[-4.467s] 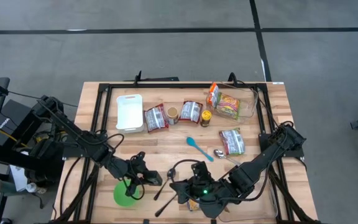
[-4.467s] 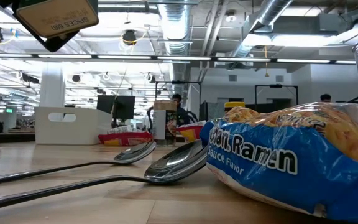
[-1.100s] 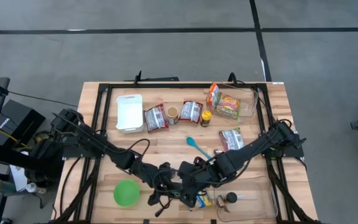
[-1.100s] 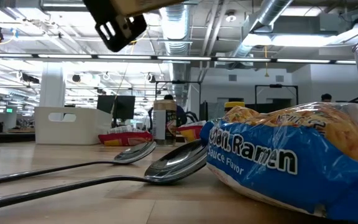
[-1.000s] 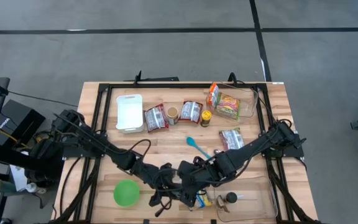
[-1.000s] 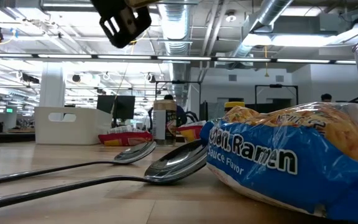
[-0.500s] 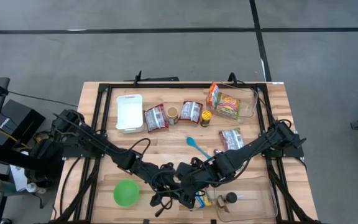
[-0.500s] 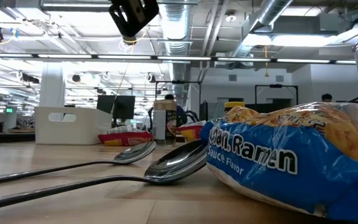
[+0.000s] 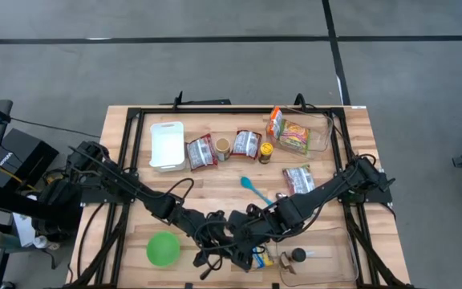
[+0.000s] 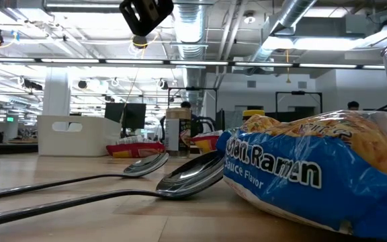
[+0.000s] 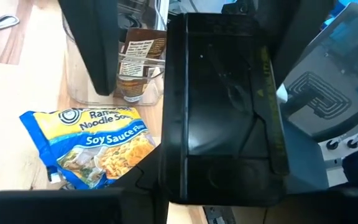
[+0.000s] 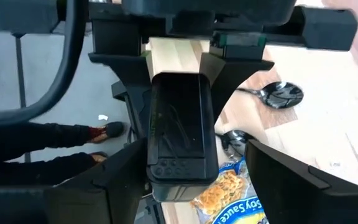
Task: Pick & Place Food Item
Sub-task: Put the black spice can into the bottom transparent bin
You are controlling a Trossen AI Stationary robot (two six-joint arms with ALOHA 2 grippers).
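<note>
Left gripper [image 12: 178, 65], mine, is clamped on one end of a black spice box, held above the front middle of the table [image 9: 215, 172]. My right gripper [image 12: 191, 180] faces it, fingers spread either side of the box's other end. Below lies the ramen packet [image 11: 92, 146], flat on the wood, just beside a clear container [image 11: 82, 81] holding a brown bottle [image 11: 138, 62].

The counter [image 9: 215, 189] is pale wood with visible grain, matt. Two spoons [image 10: 146, 165] are polished metal, mirror-bright. The ramen packet [image 10: 314, 178] is glossy crinkled plastic film. At the counter's 11 o'clock, a white tray [image 9: 167, 144] looks smooth matt plastic.
</note>
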